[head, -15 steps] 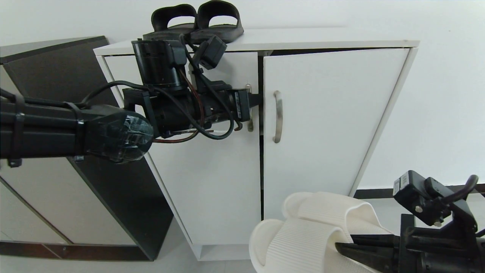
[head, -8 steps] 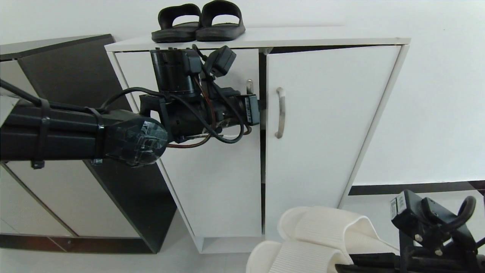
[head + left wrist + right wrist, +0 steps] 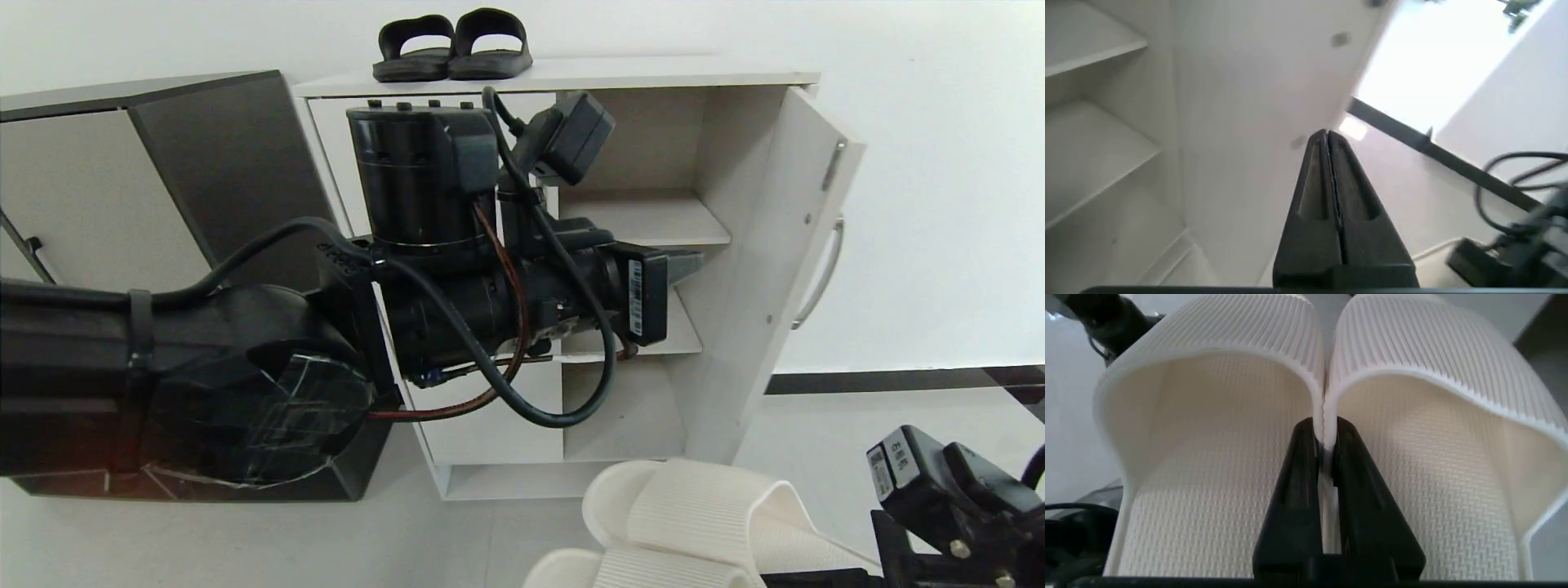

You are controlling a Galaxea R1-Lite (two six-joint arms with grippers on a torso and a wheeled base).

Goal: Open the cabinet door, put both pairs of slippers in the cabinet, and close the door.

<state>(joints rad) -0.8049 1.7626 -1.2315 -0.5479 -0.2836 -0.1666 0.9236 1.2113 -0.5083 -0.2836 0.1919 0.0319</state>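
The right jaws pinch the white slippers point(image 3: 1208, 498) by their adjoining edges.

Left gripper point(image 3: 684, 265) held out level, fingers point(image 3: 1310, 188) pressed together; right gripper point(image 3: 1325, 445) low, fingers pinching white slippers point(image 3: 1208, 498)

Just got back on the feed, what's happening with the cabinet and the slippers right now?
The cabinet's right door stands open, showing its shelves. The left gripper sits in front of that opening, jaws shut on nothing. The right gripper holds the white slippers low in front of the cabinet, jaws clamped on their two inner edges. The black slippers lie on top of the cabinet. Neither pair is on the shelves yet.
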